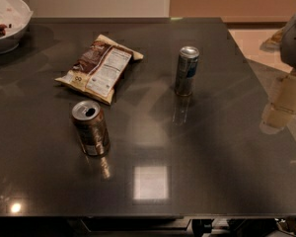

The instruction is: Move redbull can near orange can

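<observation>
The redbull can [186, 70], tall, slim and silver with a blue patch, stands upright on the dark table [212, 157], right of the middle and toward the back. The orange can [91, 128], shorter and coppery brown with a silver top and pull-tab hole, stands upright at the front left, well apart from the redbull can. My gripper [278, 115] is at the right edge of the view, over the table's right side, pale below a grey arm part [295, 36]. It is well to the right of the redbull can and holds nothing that I can see.
A brown and white chip bag [99, 67] lies flat at the back left of the redbull can, close to the orange can. A white bowl [7, 21] sits at the far left corner. The table's right edge meets a light floor [246, 38].
</observation>
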You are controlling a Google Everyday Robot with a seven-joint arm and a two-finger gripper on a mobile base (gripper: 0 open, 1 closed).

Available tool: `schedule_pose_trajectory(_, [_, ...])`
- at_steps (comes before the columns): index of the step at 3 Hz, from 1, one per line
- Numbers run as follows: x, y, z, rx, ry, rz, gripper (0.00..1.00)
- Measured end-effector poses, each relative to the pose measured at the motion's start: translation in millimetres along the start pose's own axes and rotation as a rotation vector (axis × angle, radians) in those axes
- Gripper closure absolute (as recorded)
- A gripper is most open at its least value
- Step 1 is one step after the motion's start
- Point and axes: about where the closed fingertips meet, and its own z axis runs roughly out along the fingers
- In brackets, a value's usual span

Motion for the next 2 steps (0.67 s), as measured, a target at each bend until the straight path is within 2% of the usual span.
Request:
schedule_pose_trajectory(1, [-1,-1,-1,0.001,-0.002,0.000,0.00])
schedule_pose_trajectory(2, [-5,-19,9,-0.014,-0.043,0.031,0.00])
